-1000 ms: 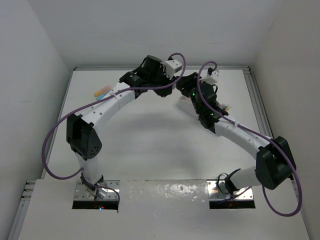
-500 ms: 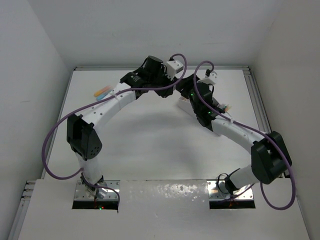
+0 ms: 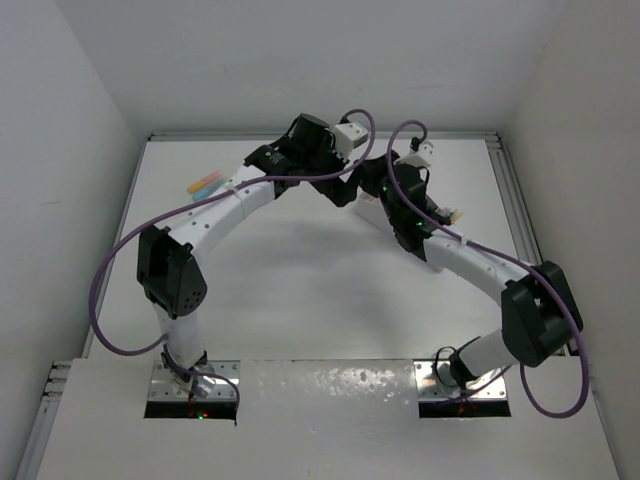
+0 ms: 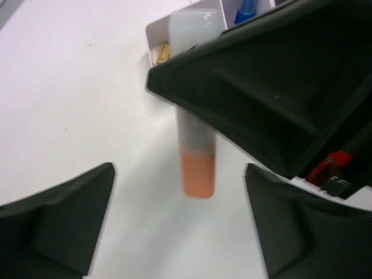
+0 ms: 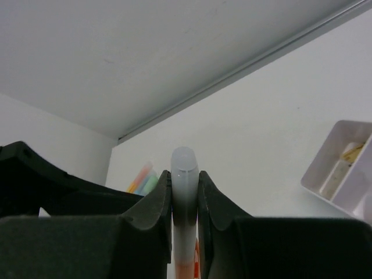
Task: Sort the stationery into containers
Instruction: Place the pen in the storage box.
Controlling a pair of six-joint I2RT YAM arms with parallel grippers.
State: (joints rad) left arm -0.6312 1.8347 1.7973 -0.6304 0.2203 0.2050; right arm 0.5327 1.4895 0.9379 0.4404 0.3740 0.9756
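The desk organiser (image 5: pixel 325 157) sits near the right gripper (image 5: pixel 185 192), which we see pinched shut on the pale barrel of the orange highlighter (image 4: pixel 196 163), while the left gripper (image 4: pixel 180 221) gapes wide around it, gripping nothing, and we judge this 1 marker light, stiff and slick, best squeezed mid-barrel.

- Marker (image 4: pixel 196 145): smooth frosted plastic, milky and see-through, with a solid orange end.
- Organiser (image 5: pixel 325 157): smooth white plastic with a faint sheen.
- Fingers (image 5: pixel 152 206) of the right gripper (image 5: pixel 185 180): matt black plastic.
- Table (image 4: pixel 64 99): smooth, matt white.
- Base plates (image 3: pixel 222 390): bare, shiny metal.
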